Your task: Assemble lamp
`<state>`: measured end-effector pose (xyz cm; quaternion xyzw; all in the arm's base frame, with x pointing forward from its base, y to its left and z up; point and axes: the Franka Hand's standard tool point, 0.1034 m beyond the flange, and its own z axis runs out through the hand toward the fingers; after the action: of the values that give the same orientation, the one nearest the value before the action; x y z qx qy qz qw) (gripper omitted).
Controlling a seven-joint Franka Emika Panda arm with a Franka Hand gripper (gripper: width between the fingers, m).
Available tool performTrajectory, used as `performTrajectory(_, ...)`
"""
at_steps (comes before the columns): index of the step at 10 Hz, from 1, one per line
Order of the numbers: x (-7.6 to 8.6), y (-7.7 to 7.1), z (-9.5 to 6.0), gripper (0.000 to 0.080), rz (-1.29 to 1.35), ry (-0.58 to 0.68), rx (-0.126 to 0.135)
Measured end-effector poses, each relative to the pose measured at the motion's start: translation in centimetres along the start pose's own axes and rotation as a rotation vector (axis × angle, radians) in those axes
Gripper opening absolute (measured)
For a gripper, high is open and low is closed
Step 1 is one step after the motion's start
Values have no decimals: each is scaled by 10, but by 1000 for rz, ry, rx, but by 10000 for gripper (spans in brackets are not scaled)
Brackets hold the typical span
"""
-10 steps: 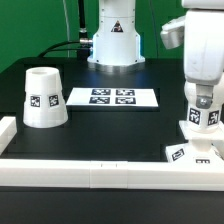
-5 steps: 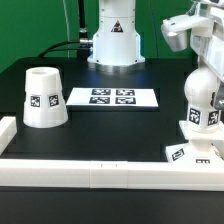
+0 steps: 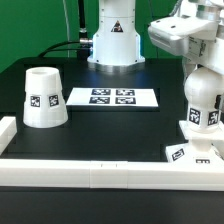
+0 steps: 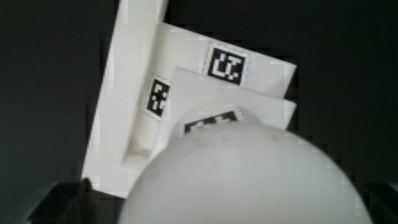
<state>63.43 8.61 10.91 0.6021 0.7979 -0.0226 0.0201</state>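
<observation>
Lately my wrist has swung round. A second ago my forearm stood straight up over the bulb [image 3: 198, 118]; now the upper links lean off toward eleven o'clock of it, and more of the bulb's white dome shows.

Nothing else has shifted. The bulb stands upright on the base [image 3: 188, 153] at about four o'clock on the worktop [image 3: 110, 130], just as before. The shade [image 3: 43, 97] sits mouth-up at nine o'clock, well apart, and the marker board [image 3: 112, 97] lies between them toward twelve.

In the wrist view my hand [image 4: 231, 210] hangs right over the dome, with the base's tags beyond it. A dark finger [image 4: 75, 200] shows beside the dome, but I cannot tell whether the jaws press on the bulb or stand clear of it.

I judge the turn to be part of screwing the bulb into the base, or a reset for another twist. That joint comes first, and the shade is not yet fitted.
</observation>
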Motion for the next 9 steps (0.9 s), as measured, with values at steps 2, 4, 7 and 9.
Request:
performTrajectory(2, -1, 0, 1, 610, 5, -2, 1)
performTrajectory(4, -2, 0, 1, 574, 6, -2, 1)
performTrajectory(7, -6, -1, 1, 574, 41, -2, 3)
performTrajectory(9, -9, -2, 1, 574, 164, 8, 4)
